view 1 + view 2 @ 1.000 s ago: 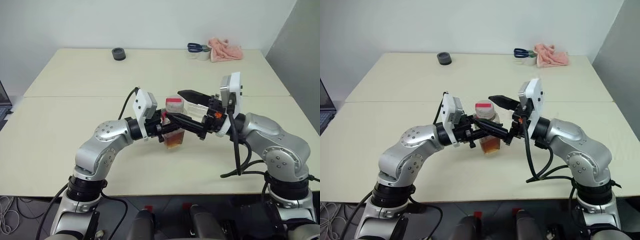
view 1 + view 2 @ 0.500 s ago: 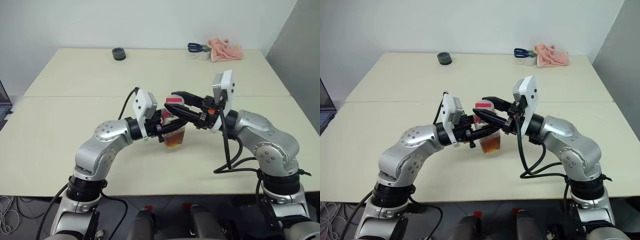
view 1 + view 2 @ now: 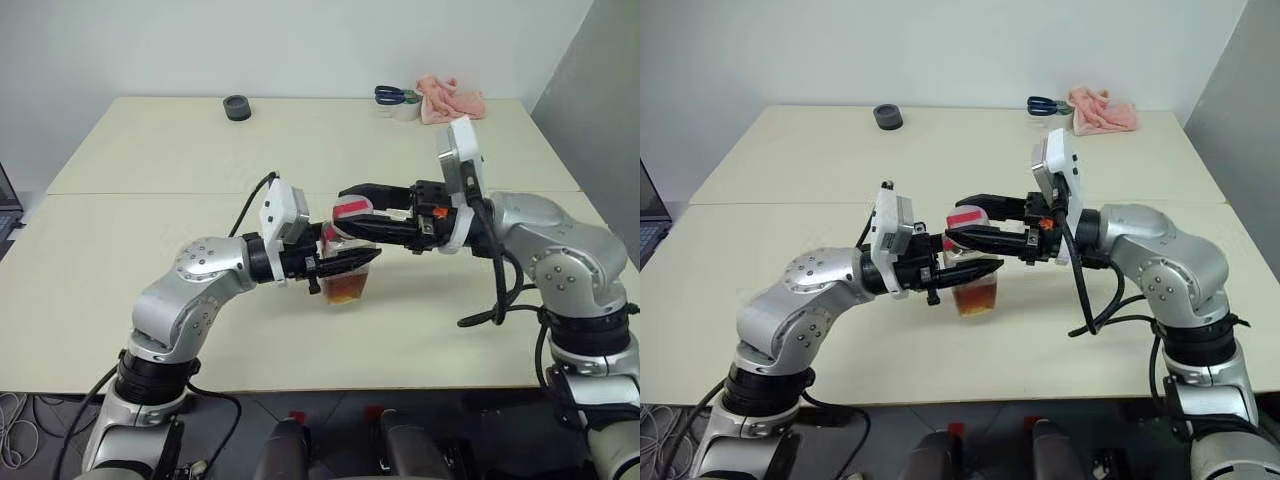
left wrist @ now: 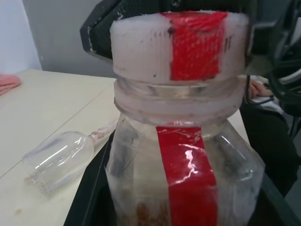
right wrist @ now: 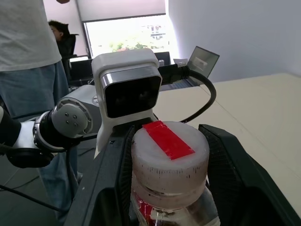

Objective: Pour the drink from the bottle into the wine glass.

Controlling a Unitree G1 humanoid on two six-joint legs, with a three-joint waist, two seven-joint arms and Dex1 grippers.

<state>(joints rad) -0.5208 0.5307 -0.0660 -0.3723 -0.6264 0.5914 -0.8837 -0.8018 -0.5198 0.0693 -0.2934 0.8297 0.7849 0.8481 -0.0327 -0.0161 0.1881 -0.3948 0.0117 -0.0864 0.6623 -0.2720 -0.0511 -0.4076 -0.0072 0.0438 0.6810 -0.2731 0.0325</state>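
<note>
Now that the lid is caught, the bottle is ready to be opened.

While the big pale bench (image 3: 150, 150) looks the same as a second ago, the right hand has turned and shifted a little over the middle of it. A second ago the right jaws stood wide apart beside the bottle top. Now they are pressed on the white cap (image 3: 352, 208) with the red strip, one on each side. The left jaws are clamped tight round the bottle (image 3: 345, 285), which is held up in the air, roughly upright, over the middle of the bench. The brown drink (image 3: 345, 292) sits low inside it. I think a twist to get the cap off comes next, as nothing can pour before that. The wine glass (image 4: 59, 157) is past the bottle and seems to lie on its side.
</note>
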